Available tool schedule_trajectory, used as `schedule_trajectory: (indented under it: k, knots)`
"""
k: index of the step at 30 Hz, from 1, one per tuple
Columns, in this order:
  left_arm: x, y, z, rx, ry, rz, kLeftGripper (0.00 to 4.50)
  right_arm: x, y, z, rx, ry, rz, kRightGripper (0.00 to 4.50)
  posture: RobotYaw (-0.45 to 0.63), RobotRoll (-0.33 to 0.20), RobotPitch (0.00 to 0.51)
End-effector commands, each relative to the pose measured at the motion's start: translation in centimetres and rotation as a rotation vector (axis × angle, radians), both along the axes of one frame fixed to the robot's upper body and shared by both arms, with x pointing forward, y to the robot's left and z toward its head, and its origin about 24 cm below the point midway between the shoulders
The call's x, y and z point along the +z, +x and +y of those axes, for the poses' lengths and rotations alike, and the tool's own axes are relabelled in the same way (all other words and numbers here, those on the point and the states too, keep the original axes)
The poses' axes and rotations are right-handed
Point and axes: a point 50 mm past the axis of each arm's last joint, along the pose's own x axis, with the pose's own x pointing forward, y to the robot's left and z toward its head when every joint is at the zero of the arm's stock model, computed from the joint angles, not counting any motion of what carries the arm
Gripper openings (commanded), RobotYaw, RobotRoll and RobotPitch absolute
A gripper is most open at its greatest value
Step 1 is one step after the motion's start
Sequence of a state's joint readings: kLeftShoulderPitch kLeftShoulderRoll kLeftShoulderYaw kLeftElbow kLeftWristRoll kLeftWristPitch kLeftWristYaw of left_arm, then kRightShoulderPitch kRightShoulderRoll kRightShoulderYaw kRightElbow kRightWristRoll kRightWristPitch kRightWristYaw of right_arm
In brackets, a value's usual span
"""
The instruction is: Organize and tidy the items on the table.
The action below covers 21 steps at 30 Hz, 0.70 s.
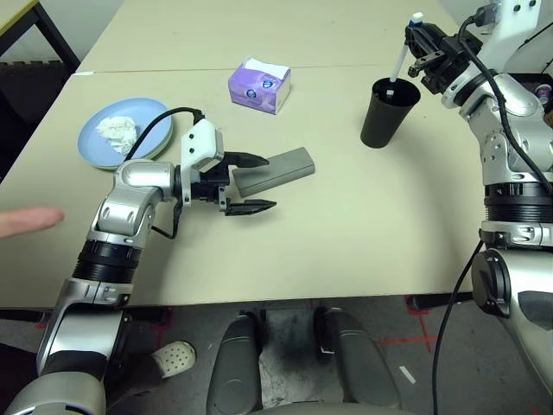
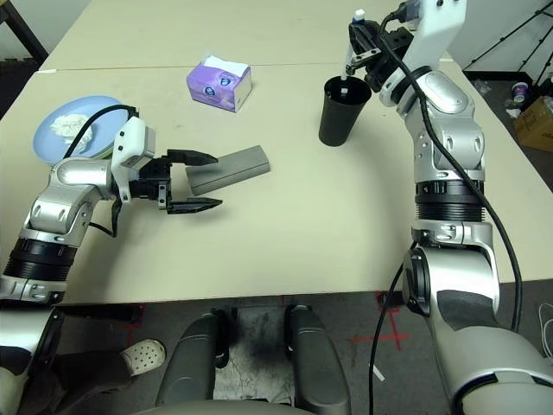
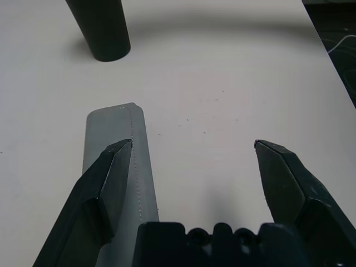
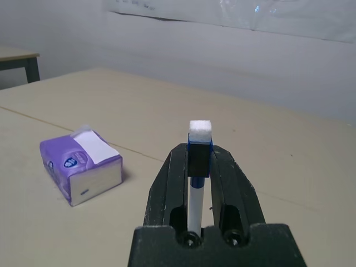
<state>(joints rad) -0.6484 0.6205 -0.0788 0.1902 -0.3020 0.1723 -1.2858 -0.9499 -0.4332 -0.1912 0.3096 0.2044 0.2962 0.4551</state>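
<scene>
Your tabletop [image 1: 346, 233] is plain beige; directly on it you have the blue plate [image 1: 93, 137], the tissue box [image 1: 261, 86], the grey case [image 1: 281, 170] and the black cup [image 1: 386, 117].

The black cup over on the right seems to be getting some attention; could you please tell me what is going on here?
The robot's right gripper is shut on a white pen, its lower end in the mouth of the black cup. The open left gripper hovers by the grey glasses case. Crumpled tissue lies on the blue plate.
</scene>
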Motion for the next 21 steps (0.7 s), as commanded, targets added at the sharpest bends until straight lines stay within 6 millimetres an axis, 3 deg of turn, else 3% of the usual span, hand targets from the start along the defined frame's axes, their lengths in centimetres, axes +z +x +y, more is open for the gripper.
schedule_trajectory:
  k: [1,21]
  knots:
    - [0.25,-0.05,-0.12,0.002,-0.046,0.002,4.5,0.28,-0.42,-0.1,-0.013,-0.022,-0.029,0.41,-0.05,0.0,0.186]
    - [0.93,-0.49,-0.2,0.049,-0.151,-0.032,4.5,0.07,-0.54,0.05,-0.014,-0.029,-0.023,0.41,-0.05,0.0,0.185]
